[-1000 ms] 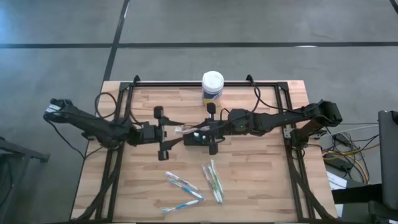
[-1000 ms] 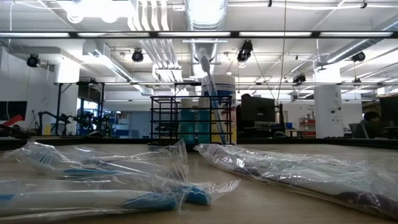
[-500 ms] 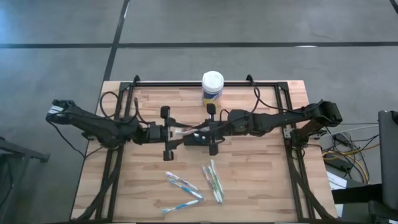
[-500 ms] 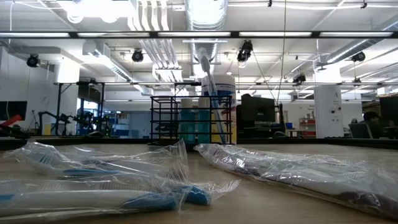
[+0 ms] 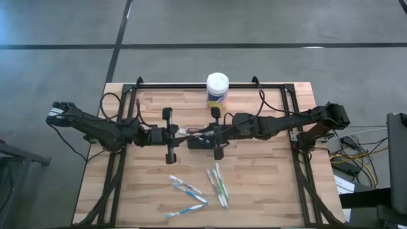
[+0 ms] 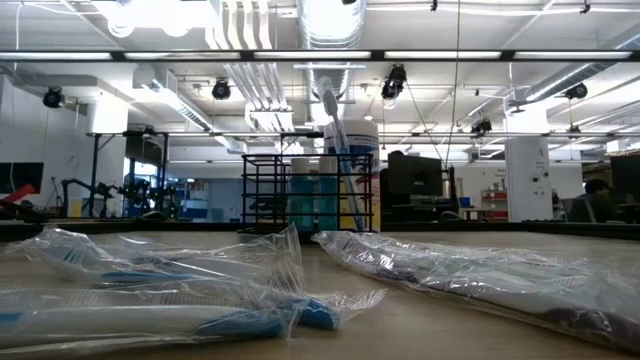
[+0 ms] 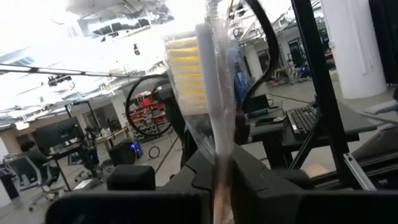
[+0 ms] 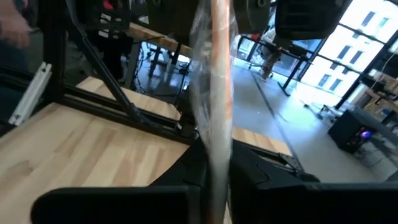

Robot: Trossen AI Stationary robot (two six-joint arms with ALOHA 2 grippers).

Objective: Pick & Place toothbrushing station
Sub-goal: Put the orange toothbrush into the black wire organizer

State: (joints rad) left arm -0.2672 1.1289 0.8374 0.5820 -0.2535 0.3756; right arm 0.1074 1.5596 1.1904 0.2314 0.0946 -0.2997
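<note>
Toothbrushing station (image 6: 307,192): a small black holder, upright in the middle of the table (image 5: 267,191).
Wrapped toothbrush (image 7: 208,93): held level over the holder, between the two arms.
Left gripper (image 5: 178,133): fingers pressed onto one end of it.
Right gripper (image 5: 205,135): pinching the other end.
White-lidded tub (image 5: 217,89): just behind the holder, at the far edge.
More wrapped brushes (image 5: 216,181): lying flat near the front.

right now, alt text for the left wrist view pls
A plastic-wrapped toothbrush with yellow bristles stands upright between the left tool's dark fingers, which are closed on its handle. Behind it are black cables and a bright workshop.
</note>
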